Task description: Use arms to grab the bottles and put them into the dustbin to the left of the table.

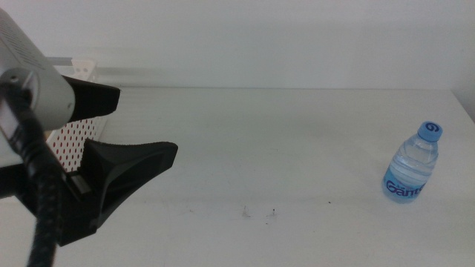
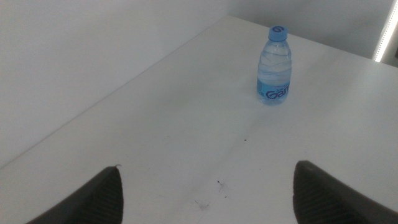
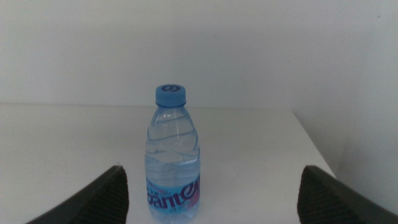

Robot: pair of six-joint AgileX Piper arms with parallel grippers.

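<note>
A: Where's the water bottle (image 1: 413,164)?
B: Lower right of the middle frame, upright on the tabletop (image 1: 297,141).
A: Grippers?
B: Right gripper (image 3: 211,193) spread wide facing it; left gripper (image 1: 130,126) released by the dustbin (image 1: 74,137). I'd centre, then clench mid-body.

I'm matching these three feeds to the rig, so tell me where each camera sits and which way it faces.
Middle view: looks forward and down over the table; left gripper, open, by the dustbin.
Left wrist view: on the left arm, looking across to the water bottle; both jaws show, apart.
Right wrist view: on the right arm, facing the water bottle close; right gripper open.
All three share the water bottle.
</note>
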